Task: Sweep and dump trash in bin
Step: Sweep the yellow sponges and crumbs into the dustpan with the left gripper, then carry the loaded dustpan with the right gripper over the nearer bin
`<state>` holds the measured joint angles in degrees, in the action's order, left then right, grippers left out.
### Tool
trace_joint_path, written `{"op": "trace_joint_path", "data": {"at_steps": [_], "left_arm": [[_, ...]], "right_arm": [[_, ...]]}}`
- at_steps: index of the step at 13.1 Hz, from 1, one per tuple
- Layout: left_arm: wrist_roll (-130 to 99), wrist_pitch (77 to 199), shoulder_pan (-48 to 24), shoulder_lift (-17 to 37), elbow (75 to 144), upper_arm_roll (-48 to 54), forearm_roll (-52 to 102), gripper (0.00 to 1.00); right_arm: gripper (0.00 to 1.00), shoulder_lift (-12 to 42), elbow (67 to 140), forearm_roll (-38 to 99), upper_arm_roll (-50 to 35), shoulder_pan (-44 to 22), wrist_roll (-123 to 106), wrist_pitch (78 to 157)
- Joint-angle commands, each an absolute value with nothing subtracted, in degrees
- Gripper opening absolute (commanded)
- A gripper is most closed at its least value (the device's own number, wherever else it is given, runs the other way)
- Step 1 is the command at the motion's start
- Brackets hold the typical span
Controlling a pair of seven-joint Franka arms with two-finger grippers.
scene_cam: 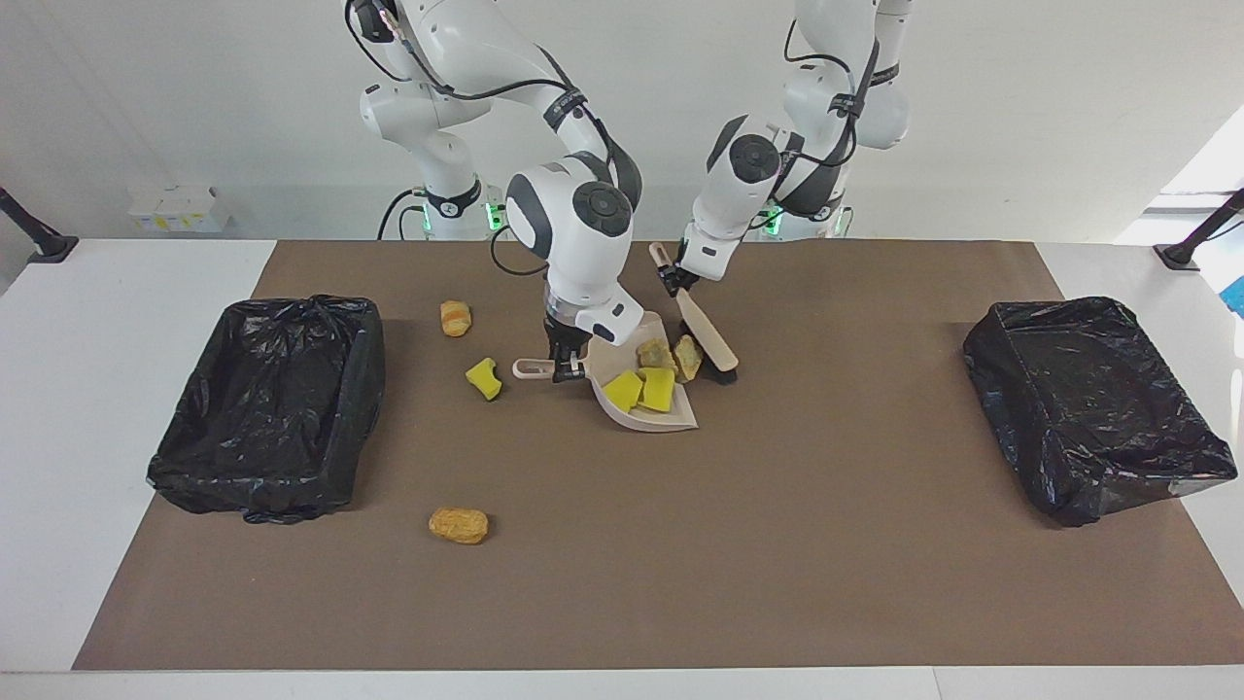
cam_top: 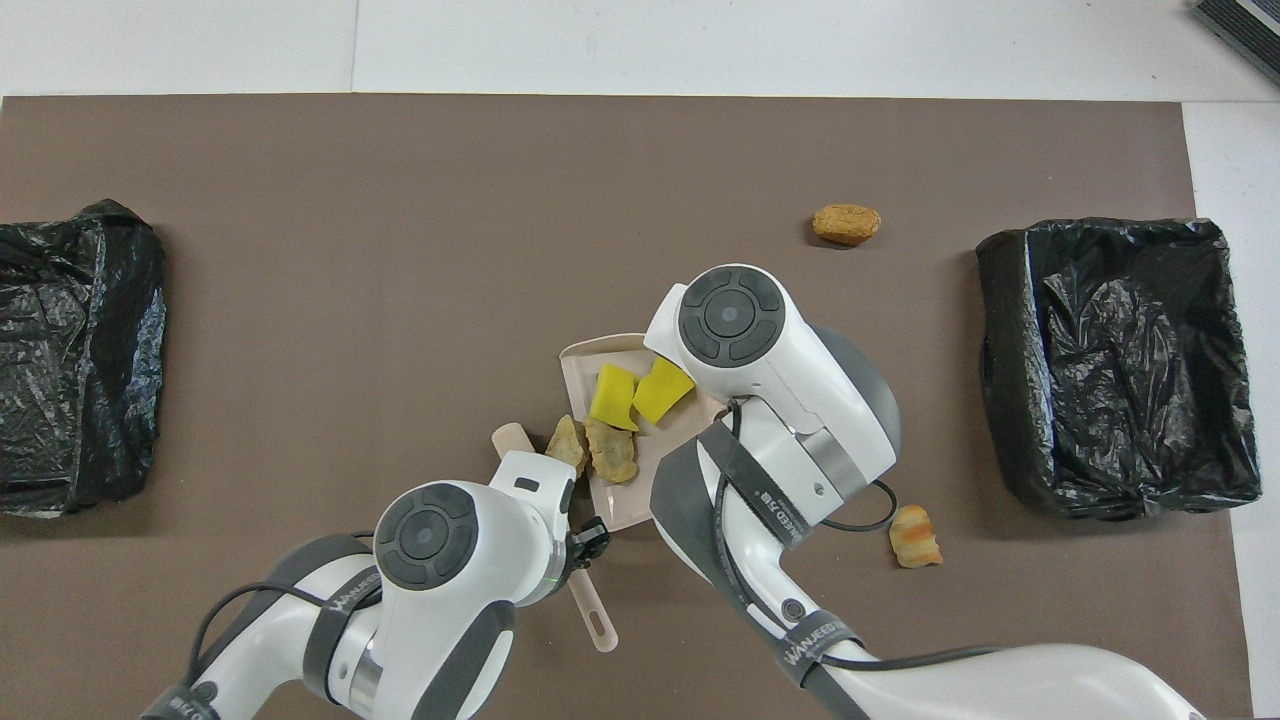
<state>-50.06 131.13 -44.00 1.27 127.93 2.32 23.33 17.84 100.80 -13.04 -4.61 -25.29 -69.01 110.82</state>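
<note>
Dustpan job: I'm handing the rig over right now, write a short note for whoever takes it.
Right gripper: shut on the dustpan handle, pan flat on the mat.
Left gripper: shut on the brush, bristles at the pan's mouth.
Done: two yellow sponge pieces in the pan; two beige lumps at its mouth, just going in.
Left: yellow chunk beside the pan handle, striped lump nearer the robots, brown lump farthest out. Then dump; the bin at the right arm's end looks handiest.

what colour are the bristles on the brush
Black, under a beige back; the brush shows them best in the facing view, at the dustpan mouth.
</note>
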Motion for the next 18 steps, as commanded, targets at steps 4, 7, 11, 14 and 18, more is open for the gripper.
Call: {"op": "trace_joint_path", "data": {"at_steps": [4,7,11,14,18], "left_arm": [[-50.3,123.7,-43.1,2.7,124.2,1.4,22.6,0.00],[-53.1,120.4,-40.3,2.7,124.2,1.4,15.3,0.00],[-52.9,119.4,-38.2,2.8,124.0,1.5,12.1,0.00],[-51.9,118.6,-35.9,2.6,123.8,1.4,11.1,0.00],[-46.5,116.1,-30.6,-0.3,122.7,1.2,9.1,0.00]], "right_arm": [[0.00,16.8,102.1,-13.2,-5.0,-24.9,-69.2,111.4],[0.00,16.8,102.3,-13.0,-5.0,-24.2,-69.1,111.4],[0.00,16.5,102.2,-8.2,-5.0,-21.9,-69.6,112.9],[0.00,16.3,102.3,-6.2,-5.0,-20.9,-69.6,114.7],[0.00,13.5,102.7,-0.9,-5.0,-15.9,-73.9,115.1]]}}
